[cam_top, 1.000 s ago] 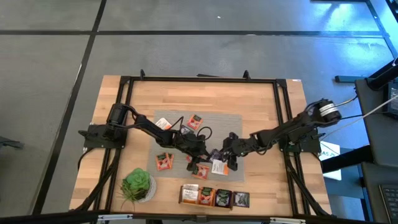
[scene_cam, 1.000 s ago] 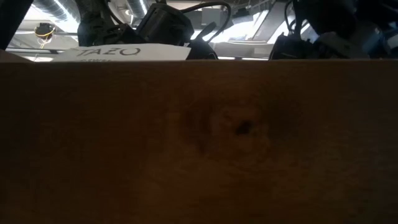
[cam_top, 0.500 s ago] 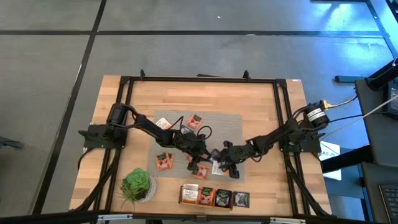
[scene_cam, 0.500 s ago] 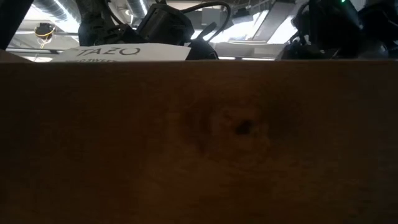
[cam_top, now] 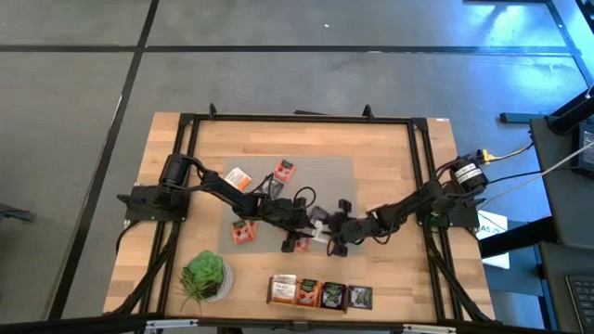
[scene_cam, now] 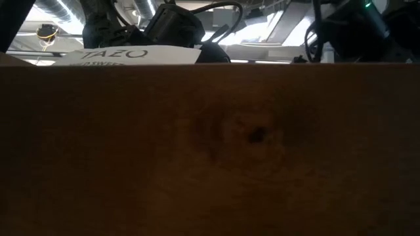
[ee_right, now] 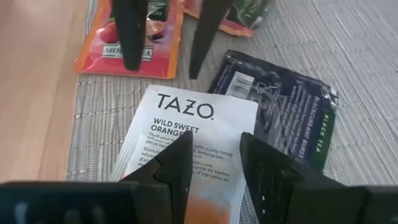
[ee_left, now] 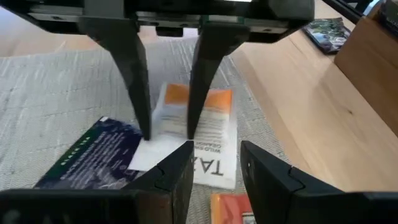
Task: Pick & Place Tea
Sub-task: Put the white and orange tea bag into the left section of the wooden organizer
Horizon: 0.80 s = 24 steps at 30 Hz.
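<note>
A white-and-orange tea sachet (ee_right: 189, 134) lies flat on the grey mat (cam_top: 343, 176), between my two grippers, which face each other. My right gripper (ee_right: 214, 143) is open, and its fingers stand at the sachet's orange end. My left gripper (ee_left: 217, 155) is open at the sachet's printed end, over an orange sachet (ee_right: 140, 43). A black sachet (ee_right: 280, 118) lies beside the white one. More orange sachets (cam_top: 243, 232) and a white-and-orange sachet (cam_top: 238, 176) lie on the mat. My right gripper's open fingertips (ee_left: 189, 127) come down slanting from the table's right onto the orange end (ee_left: 214, 99) of the white-and-orange sachet, which stays flat on the mat. My left gripper's fingertips (ee_right: 134, 62) point down over the orange sachet; I cannot tell whether they touch it.
A wooden tea box (cam_top: 320, 294) holding sachets stands at the near edge, and its wall (scene_cam: 210, 144) fills the low view. A green potted plant (cam_top: 205, 276) sits at the near left. Bare wood (cam_top: 390, 148) lies beyond the mat's far and right sides.
My right gripper has moved down, still close up to the left gripper. The mat has slid a little toward the far-left corner, carrying its sachets; the white-and-orange sachet has gone with it, away from the near edge.
</note>
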{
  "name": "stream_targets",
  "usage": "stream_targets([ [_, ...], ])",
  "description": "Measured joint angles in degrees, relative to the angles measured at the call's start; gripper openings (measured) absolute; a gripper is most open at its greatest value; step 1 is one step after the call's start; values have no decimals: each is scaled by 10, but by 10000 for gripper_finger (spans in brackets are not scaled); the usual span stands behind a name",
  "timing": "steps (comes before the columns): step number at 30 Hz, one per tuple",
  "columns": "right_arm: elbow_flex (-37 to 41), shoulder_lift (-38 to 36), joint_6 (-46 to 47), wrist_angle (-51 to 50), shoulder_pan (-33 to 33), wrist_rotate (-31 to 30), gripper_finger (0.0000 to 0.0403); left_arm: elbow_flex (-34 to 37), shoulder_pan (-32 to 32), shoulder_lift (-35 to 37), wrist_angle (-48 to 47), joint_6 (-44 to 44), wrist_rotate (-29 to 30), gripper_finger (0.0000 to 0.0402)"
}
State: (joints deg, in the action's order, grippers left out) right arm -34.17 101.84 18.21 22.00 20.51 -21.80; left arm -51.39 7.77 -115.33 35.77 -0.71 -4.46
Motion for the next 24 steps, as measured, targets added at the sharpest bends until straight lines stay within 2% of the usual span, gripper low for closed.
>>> stream_targets([
  [5, 0, 0, 57, 0, -9, 2, 138, 0, 0, 0, 0, -13, 30, 127],
  [8, 0, 1, 72, 2, -11, 2, 138, 0, -4, 0, -3, -65, 49, 127],
  [13, 1, 1, 70, 9, -11, 2, 138, 0, -18, 0, -5, -163, 23, 127],
  [16, 1, 2, 70, 20, -11, -6, 138, 0, -24, 0, -5, -166, 5, 128],
  [24, -13, -2, 43, 38, -12, -21, 138, 0, -23, 0, -4, -178, 4, 128],
])
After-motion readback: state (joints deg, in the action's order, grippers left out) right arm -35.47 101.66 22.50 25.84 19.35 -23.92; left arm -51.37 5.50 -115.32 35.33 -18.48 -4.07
